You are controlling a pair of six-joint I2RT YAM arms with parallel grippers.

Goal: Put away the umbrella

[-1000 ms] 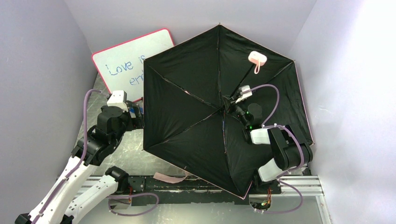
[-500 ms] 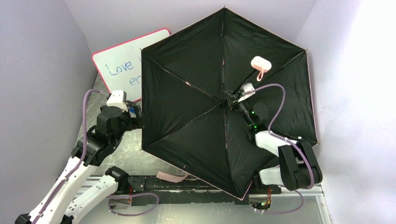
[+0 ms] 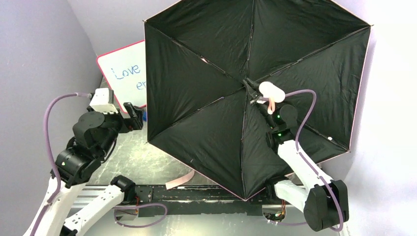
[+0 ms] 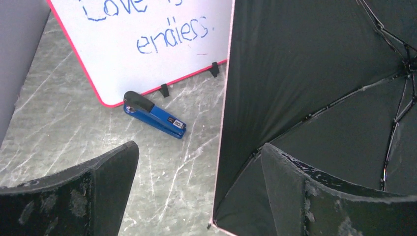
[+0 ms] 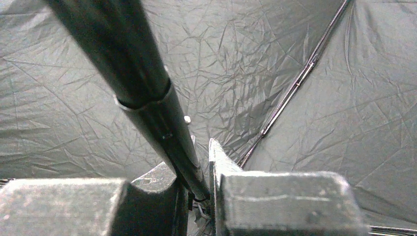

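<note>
The right pincer [image 3: 256, 96], seen from above, is closed on the umbrella's [image 3: 196, 98] black shaft close to the hub, well below the pale pink handle [image 3: 271, 92]. The umbrella is fully open with its black inside facing the camera. It takes up the middle and right of a booth with pale lilac walls [image 3: 39, 49], and its far-right rim comes close to the right wall. Whether its near tip rests on the grey marbled table [image 3: 133, 157] cannot be told. The left pincer [image 3: 134, 114] sits just left of the umbrella's left rim, with jaws spread wide and nothing in them. A pink-framed whiteboard [image 3: 123, 73] leans behind the umbrella on the left, and the canopy hides part of it. A pink strap [image 3: 179, 181] lies on the table at the umbrella's near rim. In the left wrist view, the left pincer [image 4: 199, 150] gapes over bare table [image 4: 59, 113]. The umbrella [image 4: 305, 73] fills the right side of this view, its pink-edged rim running down past the right finger [image 4: 319, 196]. Left of that rim a blue stapler [image 4: 157, 118] lies at the foot of the whiteboard [image 4: 147, 34], which carries blue writing. In the right wrist view, the right pincer [image 5: 196, 191] grips the shaft [image 5: 147, 88] between both fingers. Creased black canopy [image 5: 344, 123] lies behind it, and a thin rib [image 5: 295, 83] runs up to the right.
</note>
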